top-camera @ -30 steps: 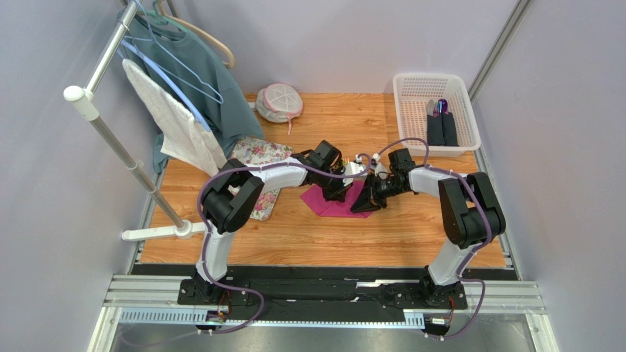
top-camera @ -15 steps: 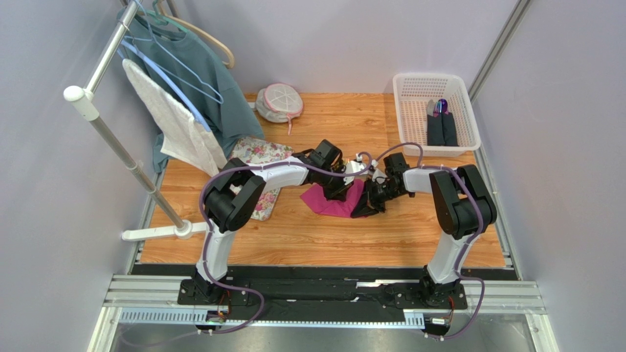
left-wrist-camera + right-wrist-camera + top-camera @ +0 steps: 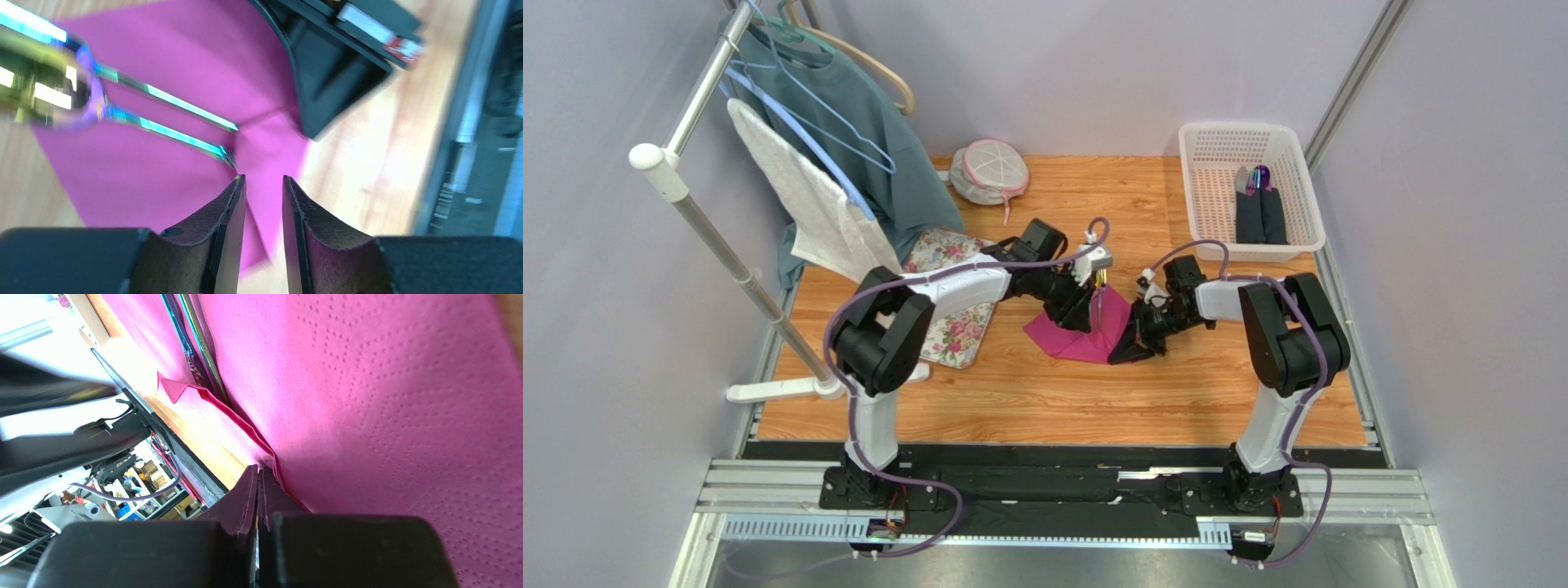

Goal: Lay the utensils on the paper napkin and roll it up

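We log paper napkin: magenta-pink, dot-embossed, spread mid wooden tabletop, one edge folded up into ridge. We log utensils: two shiny gold-iridescent pieces on napkin, handles side by side, near parallel; one rounded bowl visible, blurred.

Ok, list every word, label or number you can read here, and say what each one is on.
No text here can be read.
Sticker on the right gripper: white and red, too blurred to read.
The paper napkin: embossed dots only, no print.
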`<action>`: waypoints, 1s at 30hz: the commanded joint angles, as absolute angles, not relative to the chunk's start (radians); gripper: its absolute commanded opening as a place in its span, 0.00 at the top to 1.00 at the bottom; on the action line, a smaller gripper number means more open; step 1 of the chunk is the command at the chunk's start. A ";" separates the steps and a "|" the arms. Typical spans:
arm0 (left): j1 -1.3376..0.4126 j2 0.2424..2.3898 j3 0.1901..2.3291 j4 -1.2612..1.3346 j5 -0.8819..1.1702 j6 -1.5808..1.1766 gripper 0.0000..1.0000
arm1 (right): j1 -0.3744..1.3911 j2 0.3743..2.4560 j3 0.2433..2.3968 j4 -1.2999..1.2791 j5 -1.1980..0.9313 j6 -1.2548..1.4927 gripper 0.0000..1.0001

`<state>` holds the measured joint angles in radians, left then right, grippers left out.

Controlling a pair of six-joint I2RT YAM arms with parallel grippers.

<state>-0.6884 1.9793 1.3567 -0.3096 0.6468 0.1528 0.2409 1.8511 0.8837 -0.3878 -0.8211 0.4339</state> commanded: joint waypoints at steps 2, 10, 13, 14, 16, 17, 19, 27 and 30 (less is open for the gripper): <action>-0.663 1.836 1.231 -0.282 0.817 -0.124 0.63 | 0.247 1.878 0.887 -0.383 -0.738 0.428 1.00; -0.661 1.916 1.143 -0.094 0.899 -0.444 0.58 | 0.249 1.884 0.885 -0.394 -0.730 0.420 1.00; -0.663 1.950 1.140 -0.025 0.896 -0.517 0.56 | 0.245 1.881 0.885 -0.397 -0.727 0.417 1.00; -0.663 1.965 1.140 -0.006 0.899 -0.531 0.51 | 0.247 1.881 0.887 -0.399 -0.727 0.417 1.00; -0.664 1.977 1.140 0.035 0.897 -0.566 0.50 | 0.247 1.882 0.885 -0.399 -0.726 0.419 1.00; -0.663 1.992 1.141 0.052 0.900 -0.575 0.49 | 0.247 1.882 0.887 -0.399 -0.726 0.420 1.00; -0.664 2.005 1.146 0.061 0.903 -0.595 0.49 | 0.245 1.885 0.888 -0.399 -0.727 0.420 1.00; -0.661 2.048 1.138 0.058 0.902 -0.609 0.48 | 0.247 1.898 0.893 -0.402 -0.726 0.419 1.00; -0.652 2.059 1.129 0.057 0.902 -0.618 0.48 | 0.247 1.904 0.891 -0.402 -0.724 0.419 1.00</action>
